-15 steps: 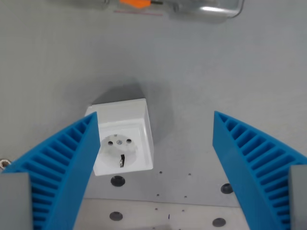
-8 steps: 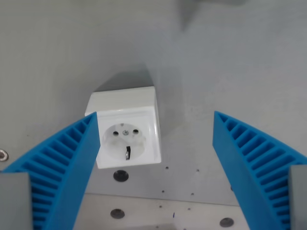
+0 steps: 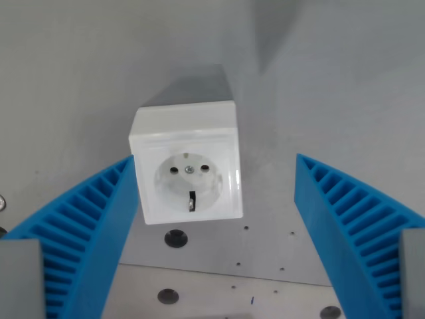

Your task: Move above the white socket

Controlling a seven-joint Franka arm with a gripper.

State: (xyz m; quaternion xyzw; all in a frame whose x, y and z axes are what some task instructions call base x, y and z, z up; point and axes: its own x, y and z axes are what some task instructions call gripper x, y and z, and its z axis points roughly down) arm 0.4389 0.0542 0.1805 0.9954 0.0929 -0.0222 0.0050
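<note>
A white socket [image 3: 187, 165] stands on the grey table, a square box with a round recessed face, two pin holes and a metal earth clip. It lies left of centre in the wrist view. My gripper [image 3: 214, 239] is open, with its two blue ribbed fingers [image 3: 83, 232] spread wide at the lower left and lower right. The left finger's upper edge overlaps the socket's lower left side in the picture. Nothing is between the fingers.
A grey metal plate [image 3: 219, 286] with several screw holes runs along the bottom of the view. A dark shadow [image 3: 272, 33] falls on the table at the top right.
The camera has moved: the socket now looks larger and sits further right and higher in the view. The orange and metal items at the top edge have left the picture.
</note>
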